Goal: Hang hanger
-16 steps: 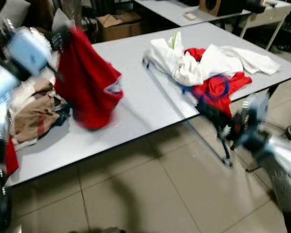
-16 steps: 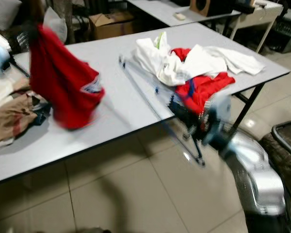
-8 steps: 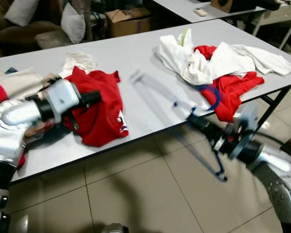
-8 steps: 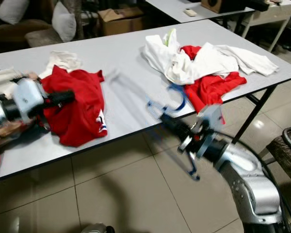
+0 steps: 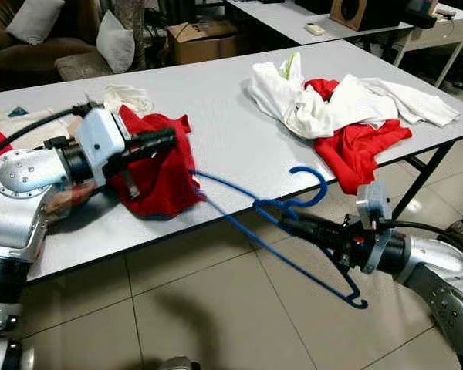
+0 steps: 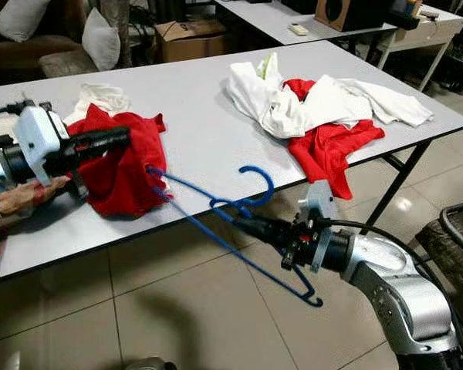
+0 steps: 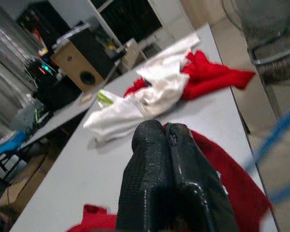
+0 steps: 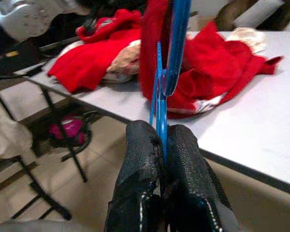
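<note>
A blue wire hanger [image 6: 253, 168] hangs in front of the grey table's [image 5: 231, 116] near edge. My right gripper [image 5: 287, 224] is shut on its neck just below the hook. In the right wrist view the blue wire [image 8: 176, 48] runs out from between the shut fingers [image 8: 142, 159]. One hanger arm reaches the red garment [image 5: 163, 181], which lies bunched on the table at the left. My left gripper [image 5: 166, 139] is shut at the top of that garment, and red cloth [image 7: 222, 174] spreads on both sides of its fingers [image 7: 150, 159].
A pile of white and red clothes [image 5: 332, 100] lies on the table's right half, and beige and white clothes [image 5: 127, 96] lie behind my left arm. A cardboard box [image 5: 197, 38], cushions and a second table stand beyond. Tiled floor [image 5: 216, 316] lies in front.
My left gripper has brought the red garment down from the air onto the table. My right gripper has swung the hanger leftward so that one end meets the garment. The camera has shifted.
</note>
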